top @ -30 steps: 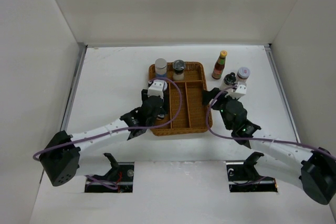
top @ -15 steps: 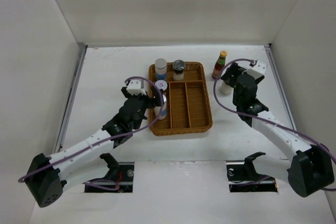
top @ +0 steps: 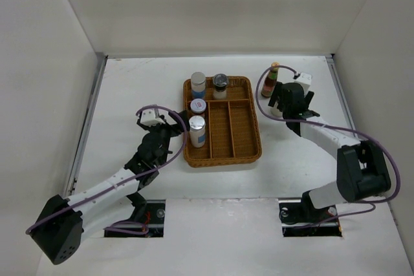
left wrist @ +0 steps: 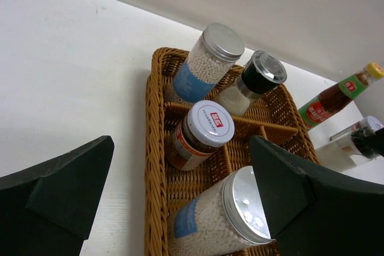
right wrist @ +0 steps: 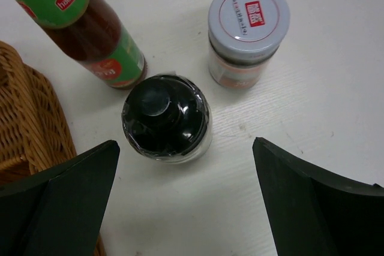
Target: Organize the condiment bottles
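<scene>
Condiment bottles [top: 198,83] stand four inside the wicker tray [top: 255,153] and three on the table [top: 129,82] to its right. In the tray's back compartment a silver-capped jar [left wrist: 210,58] and a dark-lidded shaker [left wrist: 255,79] stand side by side. Down its left strip are a red-labelled shaker [left wrist: 201,133] and a second jar [left wrist: 231,217], the one nearest the left gripper [top: 173,124]. That gripper hovers just left of the tray, its fingers wide apart and holding nothing. The right gripper [top: 283,103], fingers likewise spread, hangs over the black-capped bottle [right wrist: 167,118], which stands between them clear of both. Just beyond it are the sauce bottle [right wrist: 90,22], close to the tray's corner, and the grey-lidded shaker [right wrist: 247,28], all upright.
</scene>
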Motion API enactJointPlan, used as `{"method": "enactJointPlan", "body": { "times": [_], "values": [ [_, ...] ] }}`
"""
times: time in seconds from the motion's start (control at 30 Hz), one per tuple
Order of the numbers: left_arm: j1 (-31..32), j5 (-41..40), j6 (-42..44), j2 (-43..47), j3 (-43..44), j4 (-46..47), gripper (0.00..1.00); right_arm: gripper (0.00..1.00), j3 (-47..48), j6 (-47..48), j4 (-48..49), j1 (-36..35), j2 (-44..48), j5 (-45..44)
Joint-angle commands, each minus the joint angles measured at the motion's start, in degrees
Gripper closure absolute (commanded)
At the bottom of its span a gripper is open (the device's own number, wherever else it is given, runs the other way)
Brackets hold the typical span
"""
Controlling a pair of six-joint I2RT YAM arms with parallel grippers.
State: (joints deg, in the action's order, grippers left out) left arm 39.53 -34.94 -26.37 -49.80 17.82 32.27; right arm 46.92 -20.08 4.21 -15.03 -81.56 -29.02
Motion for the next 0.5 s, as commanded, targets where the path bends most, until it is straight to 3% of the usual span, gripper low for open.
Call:
{"method": "enactJointPlan", "body": {
  "times": [0.0,0.1,0.2,0.33,0.47],
  "values": [
    [-0.9,0.2,-2.4,-1.5,-0.9,6.0,0.00,0.00,4.6,0.3,1.3,0.8,-2.8,1.9],
    [-1.3,0.7,-2.8,-2.1,-1.2,6.1,0.00,0.03,6.0,0.2,4.2,1.7,-5.9,1.9],
    [-1.5,1.0,-3.1,-2.5,-1.3,6.6,0.00,0.24,6.2,0.4,8.2,2.3,-8.2,2.2],
    [-2.0,1.3,-3.2,-3.2,-1.7,6.8,0.00,0.43,4.9,0.0,8.6,2.2,-5.6,1.5],
    [-2.8,1.3,-4.0,-3.8,-1.8,7.4,0.00,0.44,1.9,1.6,8.9,-3.6,6.2,-3.9]
  ]
}}
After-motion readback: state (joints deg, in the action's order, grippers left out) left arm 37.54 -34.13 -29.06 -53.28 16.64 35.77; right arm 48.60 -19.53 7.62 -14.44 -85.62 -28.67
